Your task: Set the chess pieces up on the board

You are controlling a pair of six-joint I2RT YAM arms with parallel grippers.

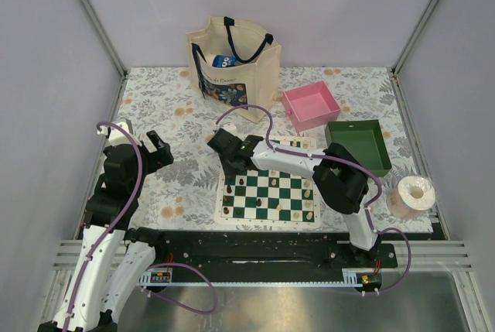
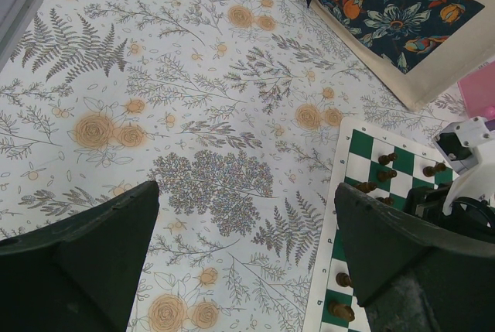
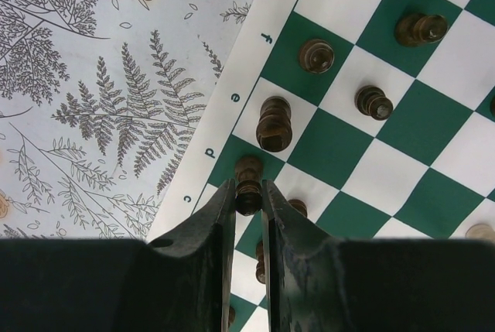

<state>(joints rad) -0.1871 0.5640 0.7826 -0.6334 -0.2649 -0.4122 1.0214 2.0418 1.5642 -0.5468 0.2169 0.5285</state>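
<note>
The green and white board (image 1: 288, 193) lies in front of the right arm. My right gripper (image 1: 232, 168) hangs over its left edge. In the right wrist view this gripper (image 3: 247, 186) is shut on a dark chess piece (image 3: 248, 169), held low over the edge squares by the letter d. More dark pieces (image 3: 274, 123) stand on nearby squares of the board (image 3: 433, 123). My left gripper (image 1: 158, 150) is over the floral cloth, left of the board. Its jaws (image 2: 247, 262) are wide open and hold nothing, and the board's edge (image 2: 360, 146) with dark pieces (image 2: 387, 159) shows to their right.
A cream tote bag (image 1: 232, 61) stands at the back. A pink tray (image 1: 311, 105) and a green tray (image 1: 360, 146) sit behind and right of the board. A white paper roll (image 1: 410, 195) rests at the right edge. Metal frame posts bound the table.
</note>
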